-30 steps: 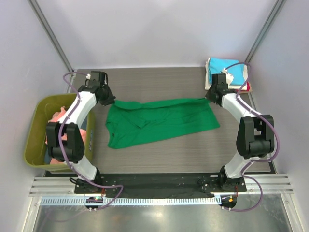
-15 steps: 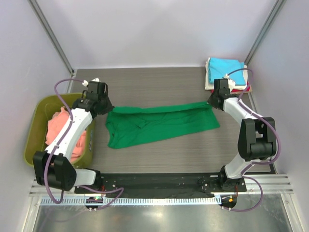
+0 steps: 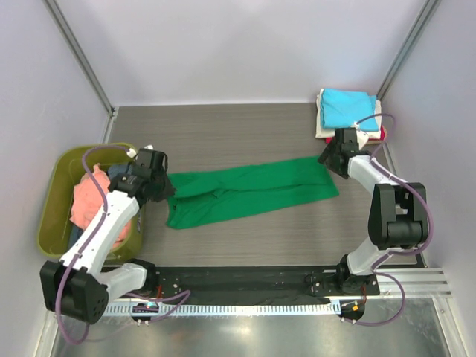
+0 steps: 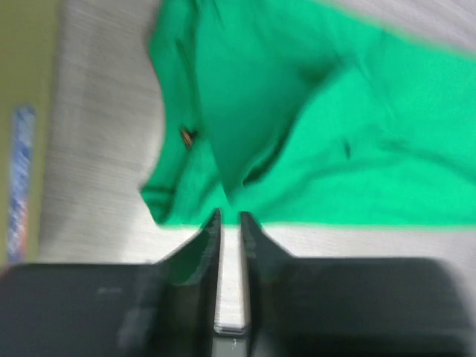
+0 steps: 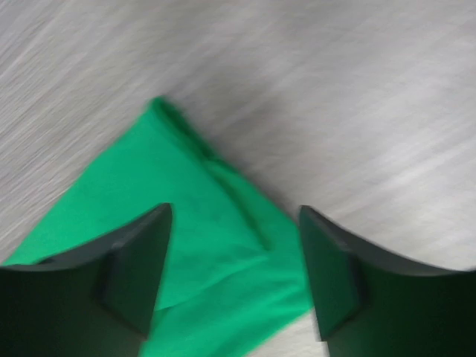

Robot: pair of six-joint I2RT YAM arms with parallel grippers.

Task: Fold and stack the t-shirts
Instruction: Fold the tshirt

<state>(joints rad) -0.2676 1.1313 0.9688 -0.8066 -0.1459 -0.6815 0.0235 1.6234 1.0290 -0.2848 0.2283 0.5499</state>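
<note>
A bright green t-shirt (image 3: 253, 190) lies across the middle of the table as a long folded band. My left gripper (image 3: 167, 195) is at its left end, raised over the table. In the left wrist view its jaws (image 4: 229, 216) stand a narrow slit apart with bare table between them, and the green t-shirt (image 4: 335, 134) lies just ahead. My right gripper (image 3: 328, 158) hovers over the shirt's far right corner. Its jaws (image 5: 234, 212) are wide open above the green cloth (image 5: 201, 238), holding nothing. Folded t-shirts are stacked at the back right, cyan (image 3: 346, 106) on top.
An olive-green tub (image 3: 50, 223) stands at the left table edge, holding a salmon-pink shirt (image 3: 89, 201) and a dark blue-grey one (image 3: 119, 172). A red edge (image 3: 382, 134) peeks from the stack. Side walls close in on both sides.
Both grippers have let go of the green shirt and opened, the right one wide. The left gripper came toward the near side, and the shirt's left end now lies narrower.
</note>
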